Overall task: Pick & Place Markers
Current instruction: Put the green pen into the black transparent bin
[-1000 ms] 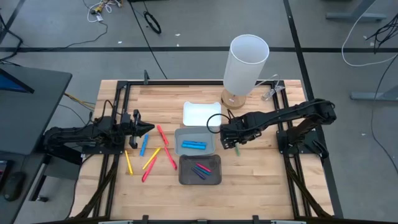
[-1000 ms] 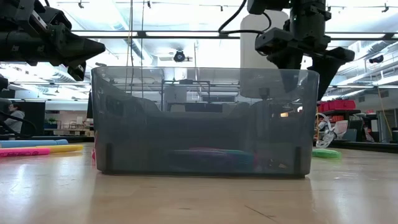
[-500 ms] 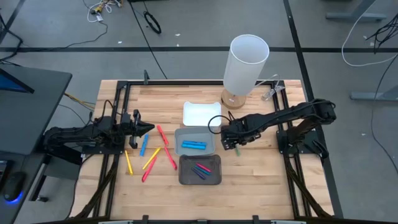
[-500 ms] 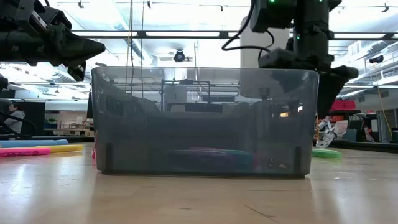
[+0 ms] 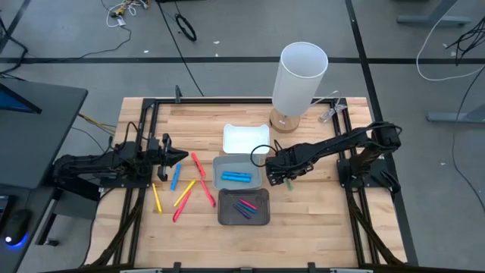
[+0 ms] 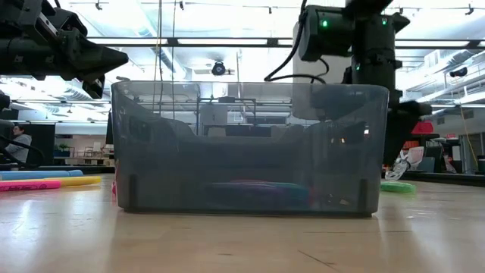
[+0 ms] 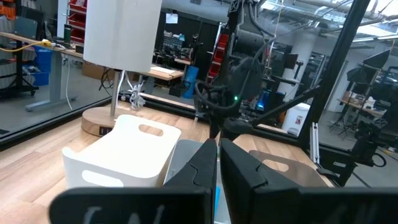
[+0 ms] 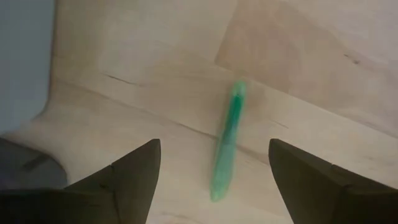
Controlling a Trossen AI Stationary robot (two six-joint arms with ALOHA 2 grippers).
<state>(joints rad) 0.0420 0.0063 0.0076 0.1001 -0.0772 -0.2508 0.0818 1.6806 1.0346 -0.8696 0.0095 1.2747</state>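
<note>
A green marker point(image 8: 226, 144) lies flat on the wood to the right of the trays. My right gripper point(image 8: 213, 149) hangs open above it and points down, one finger on either side, clear of it; in the high view it is the right gripper point(image 5: 282, 174) over the green marker point(image 5: 289, 183). Several red, yellow and blue markers point(image 5: 185, 189) lie loose on the table's left part. My left gripper point(image 5: 180, 158) stays shut and level above them, at the left.
A light grey tray point(image 5: 224, 161) holds blue markers point(image 5: 236, 177). A dark grey tray point(image 5: 224, 212) nearer the front holds a few markers, and it fills the low view. A white tray point(image 5: 246, 139) and a tall white cylinder point(image 5: 301, 76) stand at the back.
My right gripper has come down toward the green marker, still open and pointing down. The marker has stayed where it was.
</note>
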